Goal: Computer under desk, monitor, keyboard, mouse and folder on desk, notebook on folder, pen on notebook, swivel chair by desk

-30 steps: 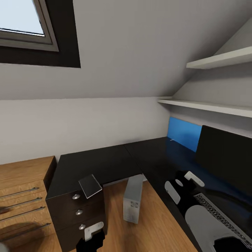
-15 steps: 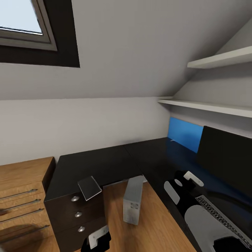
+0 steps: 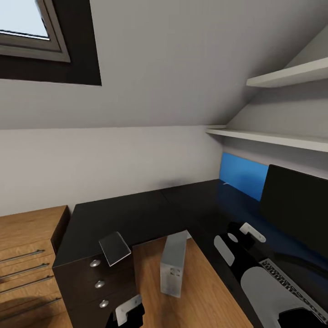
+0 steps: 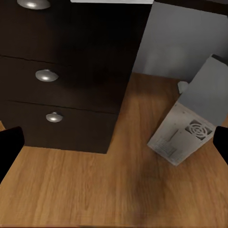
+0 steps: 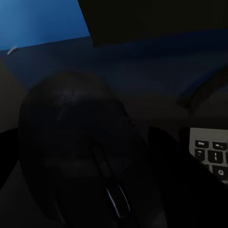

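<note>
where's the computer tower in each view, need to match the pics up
Head view: the computer stands on the wood floor in the desk's inner corner, lower centre.
Left wrist view: the computer is at the right, tilted in frame, vent facing the camera.
Right wrist view: not in it.
Shared landmark: the black drawer unit beside the tower.

monitor [image 3: 296,209] and keyboard [image 3: 291,284] cut off by head view's right edge, mouse [image 5: 80,152] too dark in right wrist view to judge grip.

Sloped ceiling [image 3: 182,59], wooden floor [image 3: 205,296]
</note>
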